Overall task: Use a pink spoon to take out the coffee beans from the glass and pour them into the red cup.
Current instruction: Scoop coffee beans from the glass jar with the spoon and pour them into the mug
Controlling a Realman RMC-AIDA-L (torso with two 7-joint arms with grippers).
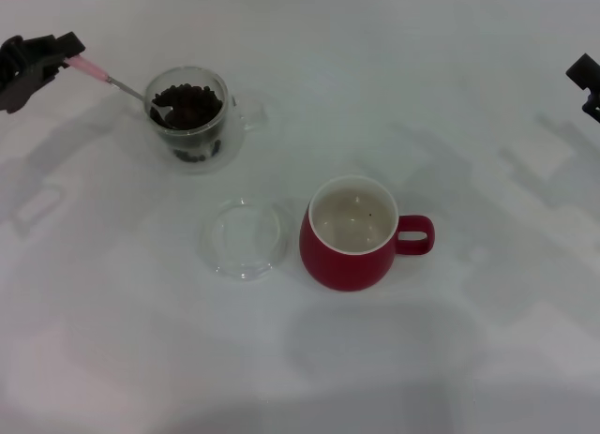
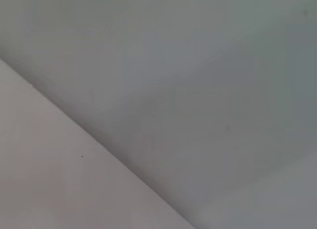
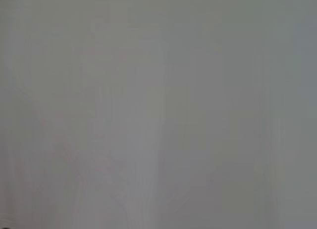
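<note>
In the head view my left gripper (image 1: 58,55) is at the far left, shut on the pale-pink handle of the pink spoon (image 1: 105,77). The spoon slants down to the right and its metal bowl lies among the coffee beans (image 1: 189,104) inside the clear glass (image 1: 190,120), whose handle points right. The red cup (image 1: 352,232) stands right of centre, upright, its white inside holding a speck or two, its handle pointing right. My right gripper (image 1: 587,82) is parked at the far right edge. Both wrist views show only bare surface.
A flat round clear glass dish (image 1: 245,238) lies on the white table (image 1: 469,359) just left of the red cup, below the glass.
</note>
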